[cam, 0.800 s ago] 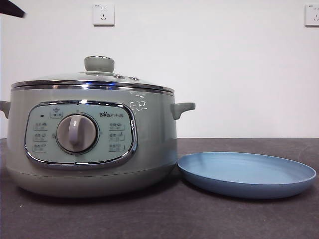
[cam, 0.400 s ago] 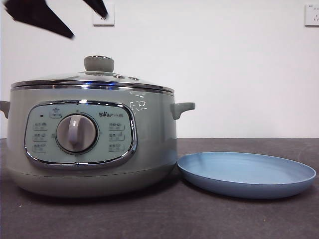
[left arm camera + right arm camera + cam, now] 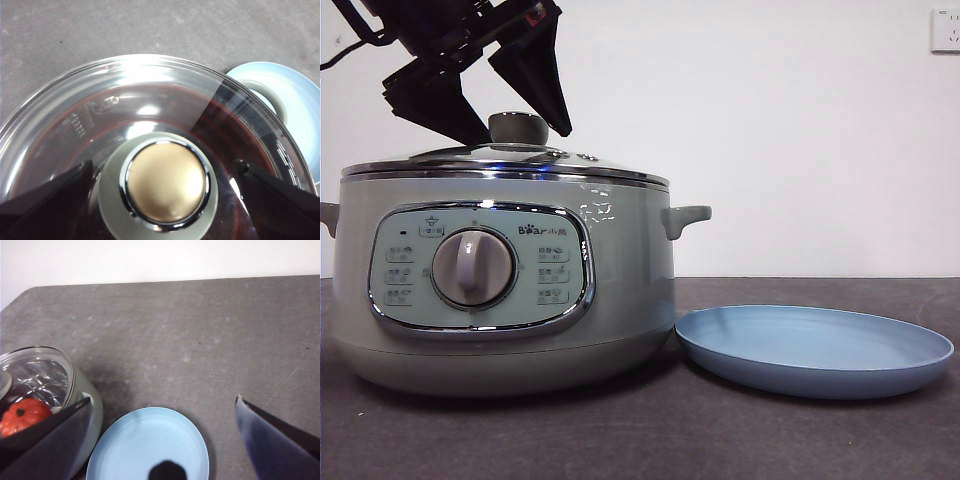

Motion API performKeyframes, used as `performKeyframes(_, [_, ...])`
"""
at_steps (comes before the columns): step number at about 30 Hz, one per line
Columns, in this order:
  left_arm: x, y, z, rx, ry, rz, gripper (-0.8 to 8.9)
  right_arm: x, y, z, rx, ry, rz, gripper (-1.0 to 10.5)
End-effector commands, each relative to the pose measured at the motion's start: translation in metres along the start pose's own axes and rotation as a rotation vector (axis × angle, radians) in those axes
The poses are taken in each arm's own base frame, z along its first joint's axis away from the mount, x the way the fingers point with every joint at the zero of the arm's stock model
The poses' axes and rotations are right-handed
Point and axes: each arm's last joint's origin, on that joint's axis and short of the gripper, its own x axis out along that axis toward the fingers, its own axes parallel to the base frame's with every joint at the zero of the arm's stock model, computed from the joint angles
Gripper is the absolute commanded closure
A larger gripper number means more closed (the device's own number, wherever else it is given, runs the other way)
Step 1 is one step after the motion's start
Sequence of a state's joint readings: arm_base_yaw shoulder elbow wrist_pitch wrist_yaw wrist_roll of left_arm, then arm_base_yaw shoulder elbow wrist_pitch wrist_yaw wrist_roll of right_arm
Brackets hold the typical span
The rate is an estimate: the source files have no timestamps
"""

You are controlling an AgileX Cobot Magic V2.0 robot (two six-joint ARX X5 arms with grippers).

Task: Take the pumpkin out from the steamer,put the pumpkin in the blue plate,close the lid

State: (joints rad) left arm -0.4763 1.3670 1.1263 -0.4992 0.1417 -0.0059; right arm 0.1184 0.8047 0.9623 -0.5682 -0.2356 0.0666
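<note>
Right now the left end effector (image 3: 525, 135) hangs just above the lid (image 3: 505, 158), its two black jaws spread wide and pointing down, one on either side of the knob (image 3: 518, 128). From the front I cannot tell whether either jaw touches the knob; the left wrist view shows the jaws standing off to each side of it, with a gap. They grip nothing.

The lid sits flat on the steamer (image 3: 500, 280), closed, its chrome rim level all round. The knob stands straight up at the middle. The steamer rests upright on the dark bench (image 3: 640, 440), its dial and control panel facing the front camera, one small handle sticking out toward the plate (image 3: 815, 350).

The plate lies flat on the bench just beside the steamer, its near rim close to or touching the pot's base. Nothing lies on it.

The pumpkin (image 3: 22, 415) is inside the steamer, seen through the glass in the right wrist view as an orange-red ribbed shape with its dark stem end turned upward. Being round, it shows no clear long axis.

The right end effector (image 3: 162, 410) hovers high over the bench above the plate, jaws wide apart and empty, well away from the lid.
</note>
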Motion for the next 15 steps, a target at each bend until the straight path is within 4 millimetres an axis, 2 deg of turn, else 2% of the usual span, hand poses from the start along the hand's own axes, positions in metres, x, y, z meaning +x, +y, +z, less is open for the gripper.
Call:
performKeyframes(1, [0.0023, -0.0016, 0.0, 0.018, 0.002, 0.027, 4.06, -0.0004, 0.0006, 0.0012, -0.007, -0.007, 0.003, 4.7])
performKeyframes(4, [0.0023, -0.0015, -0.0006, 0.048, 0.009, 0.029, 6.84, -0.0004, 0.0006, 0.0012, -0.007, -0.007, 0.003, 4.7])
performKeyframes(6, [0.0023, -0.0015, -0.0008, 0.063, 0.012, 0.029, 8.24, -0.0004, 0.0006, 0.0012, -0.007, -0.007, 0.003, 4.7])
performKeyframes(12, [0.0014, -0.0015, -0.0001, 0.067, 0.004, 0.03, 8.22, -0.0003, 0.0005, 0.001, -0.004, -0.004, 0.004, 4.7])
performKeyframes(15, [-0.0056, -0.0025, 0.0023, 0.07, -0.026, 0.031, 8.22, -0.0001, 0.0005, 0.001, 0.03, -0.003, 0.005, 4.7])
